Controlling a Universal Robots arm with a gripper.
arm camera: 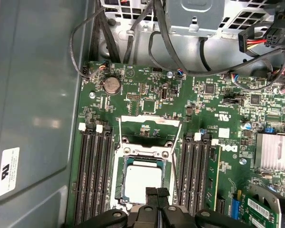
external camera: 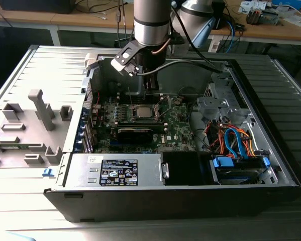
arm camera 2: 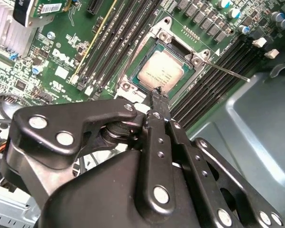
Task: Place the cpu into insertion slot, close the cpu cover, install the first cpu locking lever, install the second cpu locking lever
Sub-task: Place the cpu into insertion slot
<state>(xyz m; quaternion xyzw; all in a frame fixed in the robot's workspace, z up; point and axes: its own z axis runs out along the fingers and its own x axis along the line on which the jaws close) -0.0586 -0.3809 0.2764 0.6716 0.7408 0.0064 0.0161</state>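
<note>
**Gripper (arm camera: pixel 157 194) shut and empty at the socket edge**

Gripper state: in both wrist views the two fingers are pressed together with nothing between them. The closed tip sits low over the board, just beside the near rim of the socket (arm camera: pixel 147 152). Contact with the rim cannot be confirmed. Closed fingers form one narrow, stiff point. That probably suits pushing thin metal parts better than grasping them.

Chip (arm camera: pixel 143 179): it lies flat inside the socket with its pale metal top facing up and its edges square to the socket walls. It appears fully seated, so the placing step looks complete.

Cover (arm camera: pixel 149 122): the thin metal frame stands tipped up on the side of the socket away from the gripper. Its open centre shows the board behind it. It is not yet lowered onto the chip.

Levers (arm camera: pixel 119 137): two thin wire rods rise on either side of the raised cover, both unlatched. This is presumably so the frame can swing freely. In the second wrist view one of the levers (arm camera 2: pixel 228 72) juts out over the memory slots (arm camera 2: pixel 213 71).

Surroundings: memory slots flank the socket on both sides. The green board (arm camera: pixel 147 90) lies flat in the open case (external camera: pixel 180 201). In the exterior view the arm (external camera: pixel 151 20) reaches straight down into the case, above the chip (external camera: pixel 142 111).
</note>
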